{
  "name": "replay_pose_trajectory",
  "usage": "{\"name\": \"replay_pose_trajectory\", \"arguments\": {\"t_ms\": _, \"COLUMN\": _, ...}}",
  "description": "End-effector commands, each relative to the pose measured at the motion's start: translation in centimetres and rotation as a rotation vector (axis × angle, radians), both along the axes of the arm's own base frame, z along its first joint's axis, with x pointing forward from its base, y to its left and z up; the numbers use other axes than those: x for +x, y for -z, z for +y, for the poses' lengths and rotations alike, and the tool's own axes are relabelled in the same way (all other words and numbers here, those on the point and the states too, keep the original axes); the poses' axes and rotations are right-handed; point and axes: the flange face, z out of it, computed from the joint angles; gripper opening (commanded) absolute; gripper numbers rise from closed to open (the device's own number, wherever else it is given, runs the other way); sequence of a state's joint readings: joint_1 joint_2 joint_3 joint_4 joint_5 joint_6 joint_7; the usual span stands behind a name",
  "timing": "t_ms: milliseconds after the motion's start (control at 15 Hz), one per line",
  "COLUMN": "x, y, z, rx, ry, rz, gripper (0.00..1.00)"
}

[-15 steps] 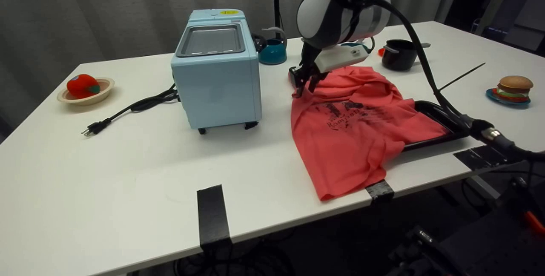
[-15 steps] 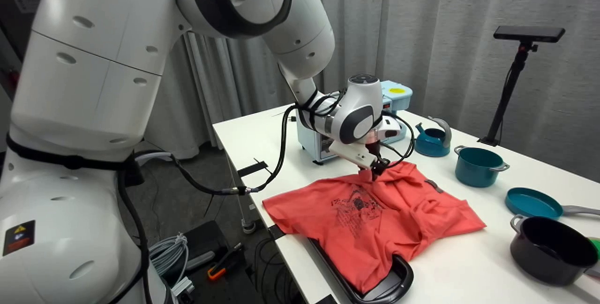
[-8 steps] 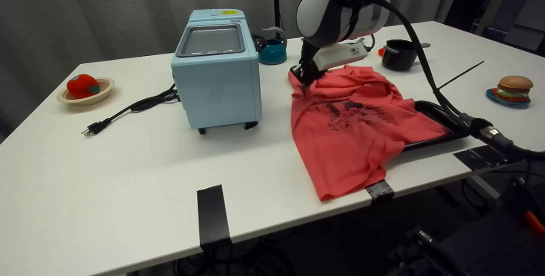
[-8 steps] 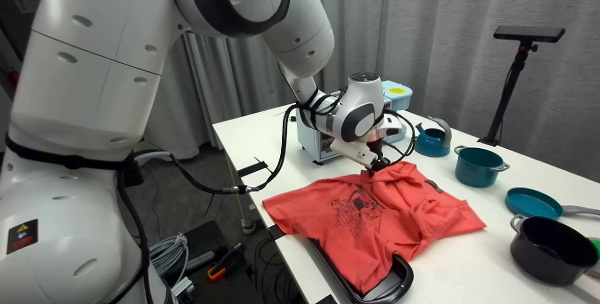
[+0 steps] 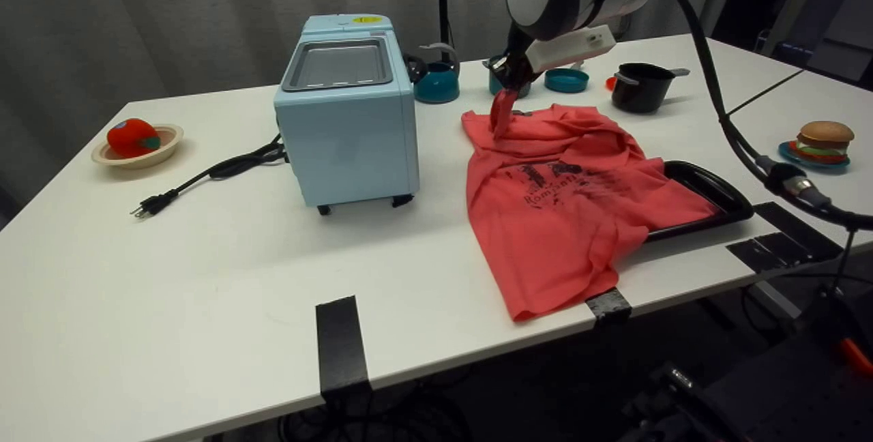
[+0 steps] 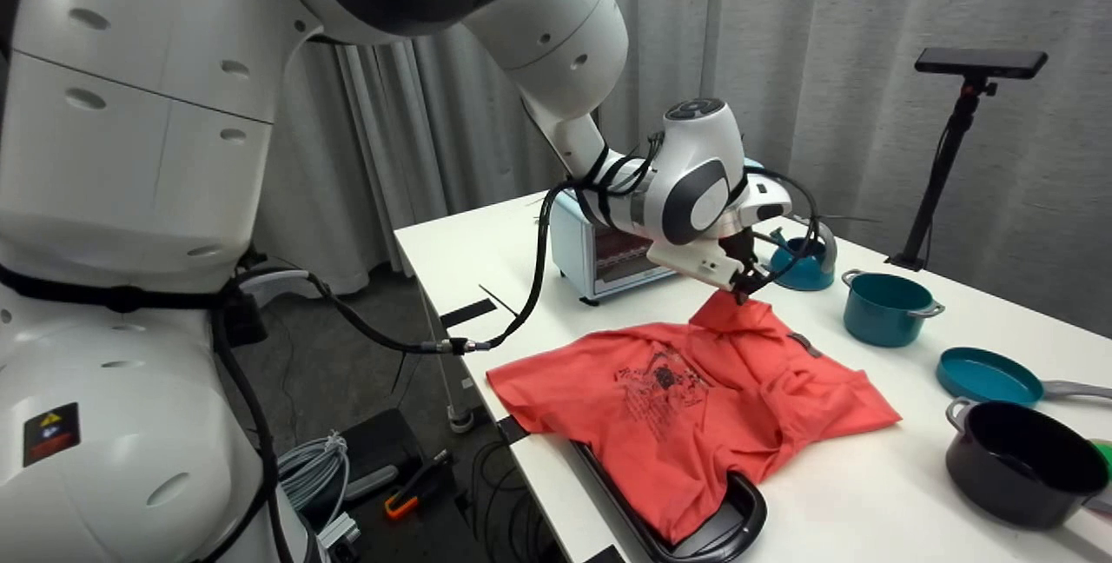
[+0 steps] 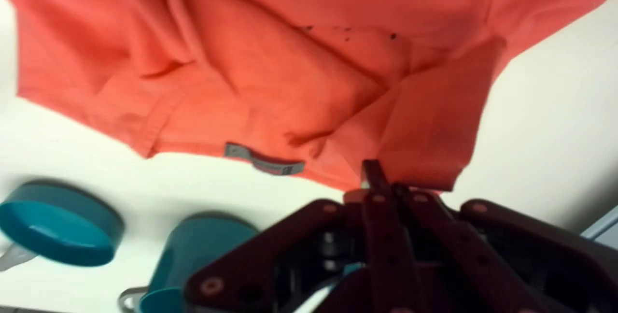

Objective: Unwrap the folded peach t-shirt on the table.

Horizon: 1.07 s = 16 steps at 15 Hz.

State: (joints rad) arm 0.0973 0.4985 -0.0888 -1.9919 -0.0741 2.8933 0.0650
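Observation:
The peach-red t-shirt (image 5: pixel 566 189) lies rumpled on the white table, partly over a black tray (image 5: pixel 696 227). In an exterior view its dark print (image 6: pixel 665 385) faces up, and one part stays bunched near the neck. The shirt (image 7: pixel 270 62) fills the upper wrist view, with a grey neck label (image 7: pixel 263 160) at its edge. My gripper (image 5: pixel 503 86) is shut on a fold of the shirt and holds it raised in a small peak, as an exterior view (image 6: pixel 740 295) also shows. In the wrist view the fingertips (image 7: pixel 386 185) are close together against the cloth; the pinched part is mostly hidden.
A light blue appliance (image 5: pixel 348 142) stands beside the shirt. A teal kettle (image 6: pixel 801 263), a teal pot (image 6: pixel 886 311), a teal pan (image 6: pixel 990 376) and a black pot (image 6: pixel 1021 463) stand along the far side. A toy burger (image 5: pixel 822 143) and a bowl (image 5: pixel 140 157) sit farther off.
My gripper was down at the cloth; it has closed on a fold, risen and moved toward the kettle and pots. The pinched fabric has lifted with it; the rest of the shirt stays put.

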Motion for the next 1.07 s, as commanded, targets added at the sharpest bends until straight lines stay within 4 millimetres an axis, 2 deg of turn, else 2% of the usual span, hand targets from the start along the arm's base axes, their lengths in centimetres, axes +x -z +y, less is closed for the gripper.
{"name": "replay_pose_trajectory", "arguments": {"t_ms": 0, "x": -1.3, "y": -4.2, "z": -4.0, "rx": -0.049, "ry": 0.076, "rz": -0.031, "gripper": 0.0}}
{"name": "replay_pose_trajectory", "arguments": {"t_ms": 267, "x": -3.3, "y": -7.4, "z": -10.5, "rx": -0.141, "ry": 0.181, "rz": -0.023, "gripper": 0.0}}
{"name": "replay_pose_trajectory", "arguments": {"t_ms": 467, "x": -5.6, "y": -9.1, "z": -15.8, "rx": -0.231, "ry": 0.277, "rz": 0.029, "gripper": 0.0}}
{"name": "replay_pose_trajectory", "arguments": {"t_ms": 600, "x": -7.3, "y": -10.3, "z": -18.5, "rx": -0.284, "ry": 0.333, "rz": 0.068, "gripper": 0.0}}
{"name": "replay_pose_trajectory", "arguments": {"t_ms": 800, "x": -9.6, "y": -12.0, "z": -21.3, "rx": -0.349, "ry": 0.396, "rz": 0.122, "gripper": 0.0}}
{"name": "replay_pose_trajectory", "arguments": {"t_ms": 1000, "x": -11.3, "y": -13.6, "z": -23.2, "rx": -0.403, "ry": 0.443, "rz": 0.169, "gripper": 0.0}}
